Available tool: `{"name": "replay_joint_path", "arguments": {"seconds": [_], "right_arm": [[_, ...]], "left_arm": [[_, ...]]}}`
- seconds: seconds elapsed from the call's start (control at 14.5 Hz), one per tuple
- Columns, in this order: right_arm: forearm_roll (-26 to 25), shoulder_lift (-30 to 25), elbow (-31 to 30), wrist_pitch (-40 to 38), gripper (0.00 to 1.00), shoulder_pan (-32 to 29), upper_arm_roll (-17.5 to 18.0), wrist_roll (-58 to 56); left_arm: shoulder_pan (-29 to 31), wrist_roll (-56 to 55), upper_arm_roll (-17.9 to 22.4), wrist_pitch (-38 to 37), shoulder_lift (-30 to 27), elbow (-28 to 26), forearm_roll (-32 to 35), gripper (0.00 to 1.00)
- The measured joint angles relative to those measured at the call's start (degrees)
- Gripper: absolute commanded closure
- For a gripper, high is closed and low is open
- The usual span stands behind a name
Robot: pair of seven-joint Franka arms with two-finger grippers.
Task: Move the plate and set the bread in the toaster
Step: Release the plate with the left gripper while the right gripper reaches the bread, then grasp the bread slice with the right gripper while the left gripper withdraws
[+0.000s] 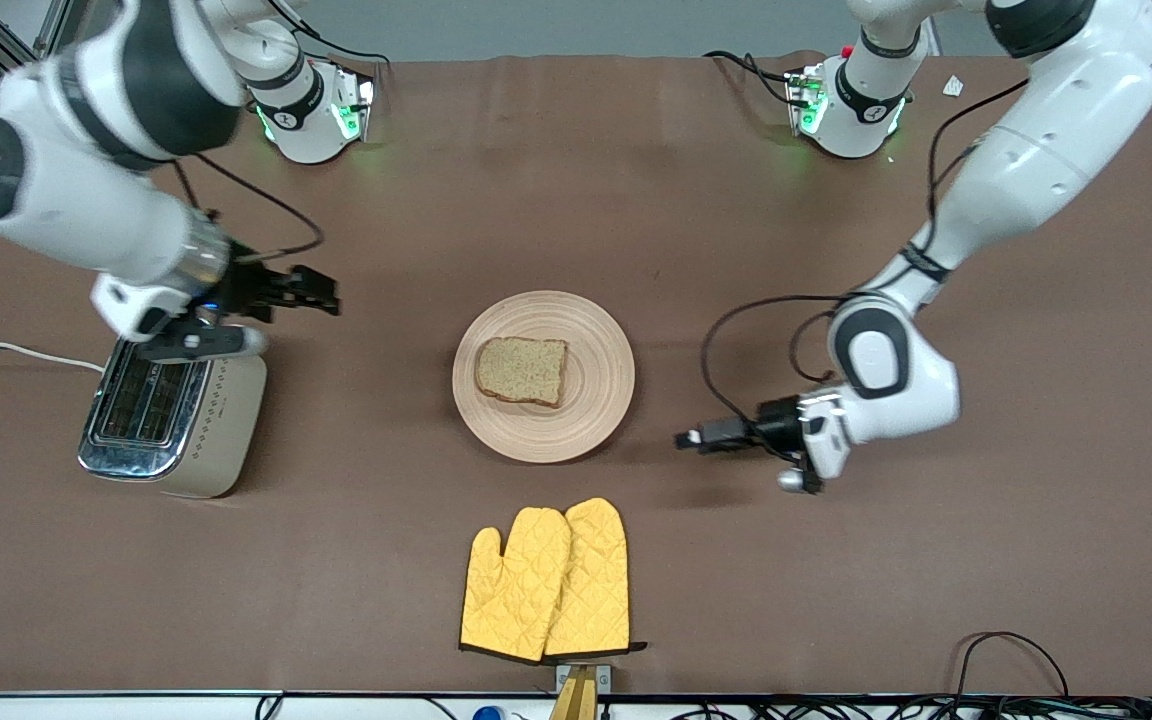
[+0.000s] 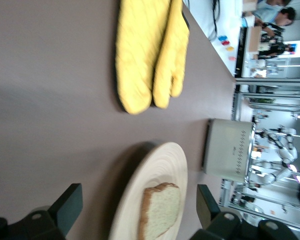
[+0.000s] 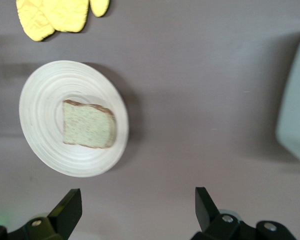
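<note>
The round light-wood plate [image 1: 596, 400] lies mid-table with the brown bread slice [image 1: 522, 370] flat on it. My left gripper [image 1: 691, 438] hangs low beside the plate's rim, toward the left arm's end of the table. It is open, and a gap separates it from the plate. In the left wrist view the plate [image 2: 160, 170] and bread [image 2: 162, 210] show between the spread fingers of the left gripper [image 2: 138, 200]. The cream toaster [image 1: 226, 430] stands at the right arm's end. My right gripper [image 1: 321, 293] hovers open beside the toaster, over bare table [image 3: 137, 200], holding nothing.
A pair of yellow oven mitts [image 1: 546, 580] lies nearer to the front camera than the plate. The toaster's white cord [image 1: 16, 350] runs off the table's edge at the right arm's end. Black cables [image 1: 1016, 650] loop at the front corner toward the left arm's end.
</note>
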Motion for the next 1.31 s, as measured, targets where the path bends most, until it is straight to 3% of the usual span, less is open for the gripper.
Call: {"name": "replay_joint_path", "arguments": {"seconds": [0.28,0.55,0.96,1.31], "right_arm": [[4.1,7.4,-0.8,8.1,0.00,5.7,0.0,3.2],[6.2,15.8,-1.0,15.9,0.00,9.1,0.0,6.3],[6.3,20.4,-6.2,27.9,0.01,12.8,0.0,8.9],[6.3,22.7,-7.6,32.9,0.27,14.4,0.0,10.4]], "left_arm": [[8.3,-12.3,-0.5,-10.1,-6.0,2.4,18.3,0.00],[8.7,-29.3,-0.7,-25.7,-15.9,9.5,36.0,0.00],[8.4,-35.9,-0.5,-36.2,-24.2,13.0,42.3,0.00],[8.2,-39.1,-0.6,-44.8,-29.3,16.0,51.7,0.00]]}}
